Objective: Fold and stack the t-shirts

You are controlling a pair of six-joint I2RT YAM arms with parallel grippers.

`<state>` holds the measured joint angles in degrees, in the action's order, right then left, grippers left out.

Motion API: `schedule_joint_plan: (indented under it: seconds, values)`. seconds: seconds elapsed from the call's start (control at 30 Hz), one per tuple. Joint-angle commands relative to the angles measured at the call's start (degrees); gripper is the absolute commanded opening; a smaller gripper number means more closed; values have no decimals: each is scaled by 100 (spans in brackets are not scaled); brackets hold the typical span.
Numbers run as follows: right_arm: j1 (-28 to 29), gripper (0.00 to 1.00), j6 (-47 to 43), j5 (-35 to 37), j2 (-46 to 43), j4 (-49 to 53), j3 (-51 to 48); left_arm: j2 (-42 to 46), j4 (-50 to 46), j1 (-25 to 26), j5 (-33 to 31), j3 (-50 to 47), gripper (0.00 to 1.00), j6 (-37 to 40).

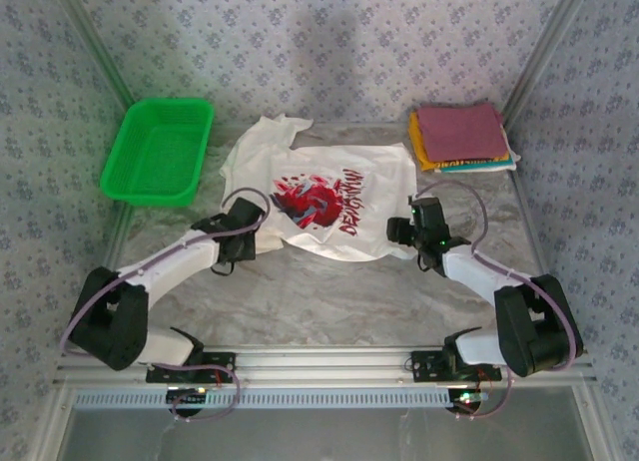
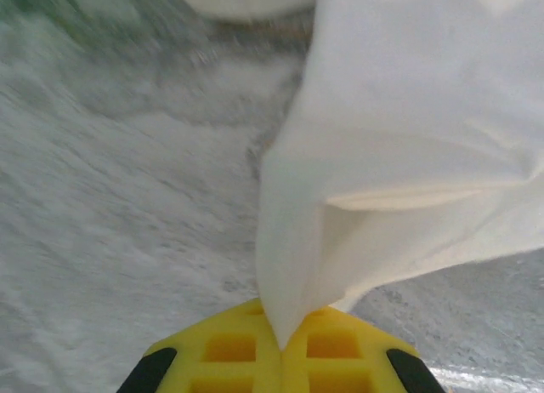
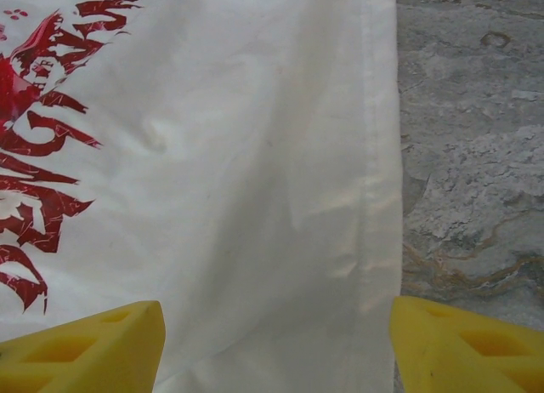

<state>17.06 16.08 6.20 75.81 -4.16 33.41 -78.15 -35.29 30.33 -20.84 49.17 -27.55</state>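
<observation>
**Top external: left corner pinched, right edge waiting**

The green basket [image 1: 118, 162] sits just left of the white t-shirt [image 1: 329, 197], which lies spread print-up on the table. Your left gripper [image 2: 283, 346] is at the shirt's near-left corner, jaws clamped on a pinch of white cloth. Your right gripper [image 3: 276, 346] hovers at the shirt's near-right edge, jaws wide astride the stitched edge and holding nothing. The folded stack [image 1: 461, 134] lies just beyond the shirt's far-right corner. I judge the first fold is being set up. Next, open the left jaws to release the corner, then move them right to the middle of the near edge.
</observation>
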Motion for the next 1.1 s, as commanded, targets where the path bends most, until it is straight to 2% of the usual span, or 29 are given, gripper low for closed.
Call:
schedule_joint_plan:
  seconds: [0.0, 0.17, 0.37, 0.47, 0.5, 0.53, 0.7, 0.73, 0.77, 0.87, 0.93, 1.0, 1.07]
  values:
    - [-80, 72, 82, -125, -141, -2, -42, 69, -1286, 173, -643, 691, 0, 722]
    - [-148, 72, 71, -154, -227, -22, -97, -496, -2794, 708, -1591, 1792, 0, 1166]
    - [-194, 72, 87, -202, -253, -24, -106, -1467, -3878, 1728, -2053, 2687, 0, 1443]
    - [-220, 72, 79, -216, -295, -22, -115, -2091, -4205, 2398, -2005, 3197, 3, 1452]
    - [-221, 72, 80, -231, -310, -32, -123, -2271, -4101, 2618, -1887, 3269, 13, 1499]
    - [-227, 73, 74, -226, -322, -54, -141, -2422, -3894, 2808, -1738, 3263, 15, 1538]
    - [-273, 73, 100, -266, -332, -138, -213, -2801, -2388, 3292, -1049, 3310, 10, 1658]
    - [-295, 73, 100, -291, -343, -129, -212, -2796, -2003, 3295, -767, 3302, 11, 1688]
    - [-309, 73, 93, -302, -370, -101, -203, -2781, -1684, 3295, -570, 3262, 19, 1723]
    - [-406, 73, 80, -302, -519, -46, -232, -2485, -857, 3309, -324, 2818, 22, 1728]
    - [-515, 73, 118, -369, -605, -80, -302, -1991, -401, 3281, -317, 2340, 37, 1704]
    - [-588, 73, 163, -437, -638, -143, -359, -1436, 111, 3111, -53, 1895, 40, 1577]
    - [-622, 73, 168, -473, -629, -160, -362, -887, 509, 2725, 405, 1380, 42, 1261]
